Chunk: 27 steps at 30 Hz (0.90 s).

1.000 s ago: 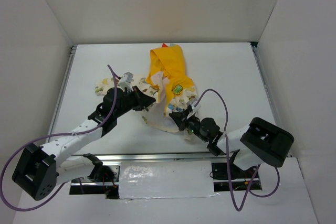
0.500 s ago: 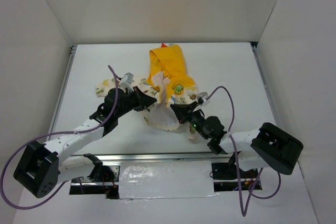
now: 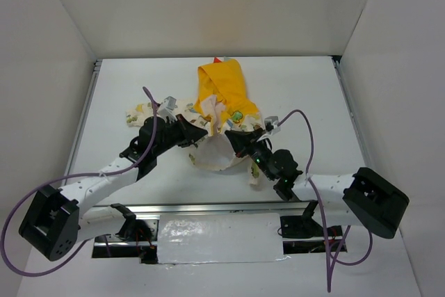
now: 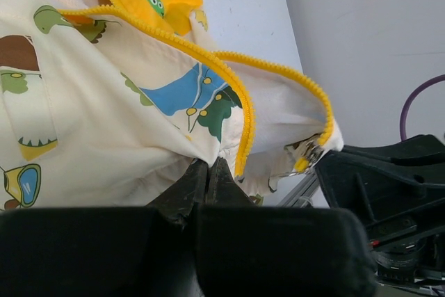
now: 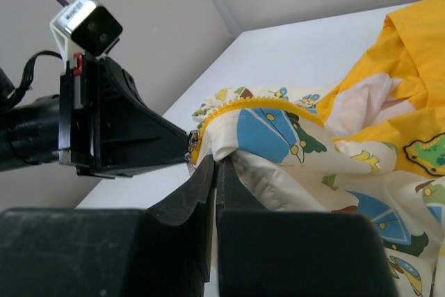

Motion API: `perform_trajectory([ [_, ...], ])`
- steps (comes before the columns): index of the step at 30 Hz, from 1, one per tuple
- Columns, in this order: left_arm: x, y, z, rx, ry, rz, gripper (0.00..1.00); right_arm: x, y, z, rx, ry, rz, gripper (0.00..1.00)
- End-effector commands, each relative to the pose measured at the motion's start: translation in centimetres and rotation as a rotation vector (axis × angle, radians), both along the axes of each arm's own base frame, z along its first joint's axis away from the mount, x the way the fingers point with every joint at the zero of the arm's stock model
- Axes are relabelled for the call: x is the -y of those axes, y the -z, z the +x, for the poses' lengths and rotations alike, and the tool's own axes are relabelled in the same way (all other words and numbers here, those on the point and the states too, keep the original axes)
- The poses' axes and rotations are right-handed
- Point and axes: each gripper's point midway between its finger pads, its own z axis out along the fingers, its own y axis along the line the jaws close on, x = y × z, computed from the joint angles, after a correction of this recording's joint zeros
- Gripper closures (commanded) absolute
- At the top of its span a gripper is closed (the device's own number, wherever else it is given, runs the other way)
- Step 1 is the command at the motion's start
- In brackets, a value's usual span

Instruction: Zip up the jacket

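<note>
The jacket [image 3: 221,113] lies mid-table, yellow hood [image 3: 222,83] at the far end and cream printed body towards me. My left gripper [image 3: 203,132] is shut on the cream fabric just beside the yellow zipper [image 4: 245,113]; its jaws [image 4: 208,166] pinch a fold. My right gripper [image 3: 233,141] is shut on the facing front edge [image 5: 219,162], under the zipper tape. The metal zipper slider [image 4: 306,156] hangs at the bottom end of the zipper, between the two grippers; it also shows in the right wrist view [image 5: 192,143]. The lower hem [image 3: 212,161] is lifted and bunched.
White walls enclose the table [image 3: 306,95] on three sides. A cream sleeve [image 3: 139,113] lies to the left behind my left arm. A metal rail [image 3: 208,206] runs along the near edge. Purple cables [image 3: 306,137] loop over both arms.
My right gripper has moved up with the jacket edge. The hem has bunched up between them. The left gripper stayed where it was.
</note>
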Motion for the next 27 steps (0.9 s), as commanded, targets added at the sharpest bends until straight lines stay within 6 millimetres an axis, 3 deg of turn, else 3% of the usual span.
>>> perform_trajectory([
  [1,-0.1,-2.9,0.3,0.100,-0.010,-0.046,1.00,-0.1,-0.2,-0.7,0.015,-0.035,0.033,1.00],
  [9,0.0,-3.1,0.3,0.101,-0.006,-0.064,1.00,-1.2,1.5,-0.5,-0.033,-0.060,0.005,1.00],
  [27,0.1,-2.4,0.5,0.080,-0.010,-0.049,1.00,-2.2,1.0,-0.2,-0.042,-0.086,0.023,1.00],
])
